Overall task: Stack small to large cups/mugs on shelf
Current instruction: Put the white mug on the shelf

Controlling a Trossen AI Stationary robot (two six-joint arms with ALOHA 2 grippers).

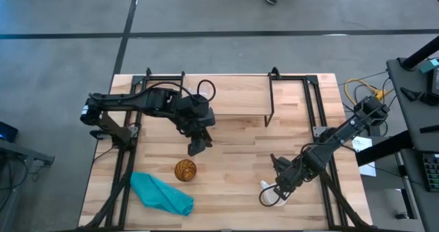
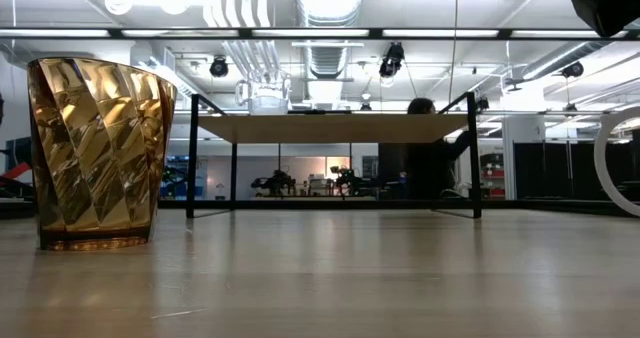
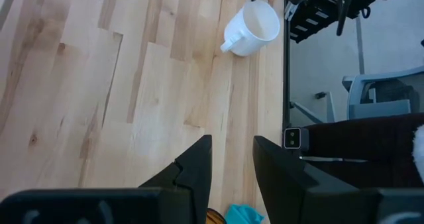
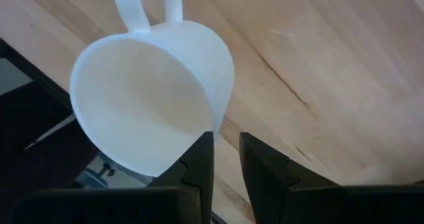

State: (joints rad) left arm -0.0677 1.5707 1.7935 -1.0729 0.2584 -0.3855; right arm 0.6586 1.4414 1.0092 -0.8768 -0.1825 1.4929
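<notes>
The white mug point(image 1: 269, 195) stands upright on the table near the right front; its mouth point(image 4: 132, 105) faces my right gripper point(image 4: 226, 136), handle away, and its handle shows in the low view. My right gripper point(image 1: 277, 185) is low beside it, fingers a narrow gap apart with bare wood between them. The amber patterned cup point(image 1: 185, 170) stands upright on its base point(image 2: 100, 148). The clear glass cup point(image 1: 206, 90) stands on the shelf point(image 1: 233, 95) top point(image 2: 265, 98). My left gripper point(image 1: 199, 147) hovers between shelf and amber cup, slightly open and holding nothing point(image 3: 232, 141). My right gripper comes at the mug's mouth slanting down from the table's right. One fingertip point(image 4: 207, 144) stands right at the mug's rim point(image 4: 211, 126), beside its outer wall. The wall is not between the fingers. I cannot tell whether the finger touches it.
A teal cloth point(image 1: 161, 194) lies crumpled at the near left, beside the amber cup. The shelf point(image 2: 330, 128) spans the far middle on thin black legs. Black frame rails run along both table sides. A person stands beyond the table point(image 2: 425, 158). Bare wood lies between cup and mug.
</notes>
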